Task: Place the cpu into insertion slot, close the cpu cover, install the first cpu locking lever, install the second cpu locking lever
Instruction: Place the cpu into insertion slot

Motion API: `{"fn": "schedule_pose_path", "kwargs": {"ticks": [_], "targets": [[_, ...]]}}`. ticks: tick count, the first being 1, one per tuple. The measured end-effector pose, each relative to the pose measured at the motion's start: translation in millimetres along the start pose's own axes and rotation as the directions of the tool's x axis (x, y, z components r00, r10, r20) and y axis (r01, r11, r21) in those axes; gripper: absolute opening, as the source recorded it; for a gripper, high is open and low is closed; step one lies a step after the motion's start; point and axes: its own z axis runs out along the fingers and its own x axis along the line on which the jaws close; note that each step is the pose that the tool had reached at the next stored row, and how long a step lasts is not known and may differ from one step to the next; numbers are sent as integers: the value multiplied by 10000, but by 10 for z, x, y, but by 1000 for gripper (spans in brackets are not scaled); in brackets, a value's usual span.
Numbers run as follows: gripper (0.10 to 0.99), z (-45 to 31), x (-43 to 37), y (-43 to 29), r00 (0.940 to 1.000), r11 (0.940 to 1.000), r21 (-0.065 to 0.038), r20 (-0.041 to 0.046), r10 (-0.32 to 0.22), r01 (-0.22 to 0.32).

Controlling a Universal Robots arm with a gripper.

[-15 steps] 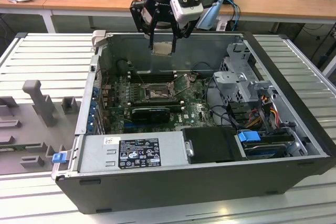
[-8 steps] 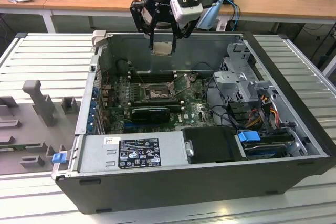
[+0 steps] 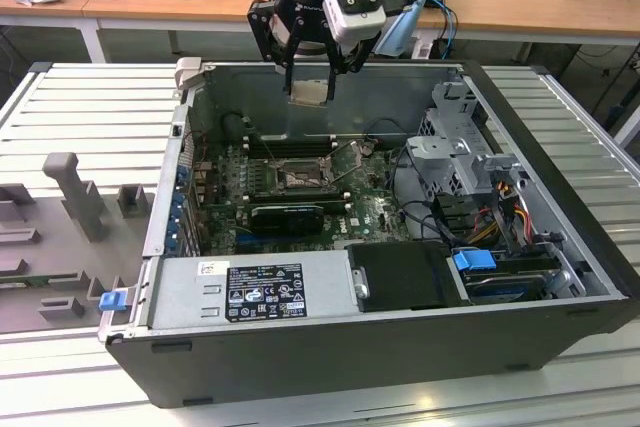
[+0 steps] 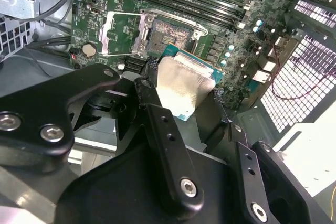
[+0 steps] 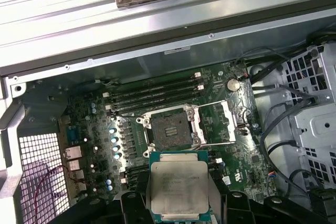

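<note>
My gripper (image 3: 310,77) is shut on the cpu (image 3: 310,91), a pale silvery square chip held flat between the black fingers (image 4: 152,103). It hangs above the motherboard in the open computer case. In both wrist views the cpu (image 5: 178,184) (image 4: 181,85) is held well above the motherboard and to one side of the insertion slot (image 5: 170,128) (image 4: 170,31). The slot's dark centre is bare. The cpu cover (image 5: 216,123) (image 4: 122,35), a silver frame, is swung open beside the slot. In the exterior view the slot (image 3: 298,177) sits mid-board, in front of and below the gripper.
Long black memory slots (image 5: 155,94) run beside the socket. A black expansion card (image 3: 288,215), the power supply (image 3: 250,287) and a drive cage (image 3: 465,147) with cables fill the case. Grey fixtures (image 3: 75,192) stand at the exterior view's left.
</note>
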Motion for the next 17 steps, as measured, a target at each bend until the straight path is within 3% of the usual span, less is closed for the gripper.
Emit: {"fn": "schedule_pose_path", "kwargs": {"ticks": [17], "targets": [[529, 0, 0, 0, 9997, 9997, -4, 20, 225, -225]]}}
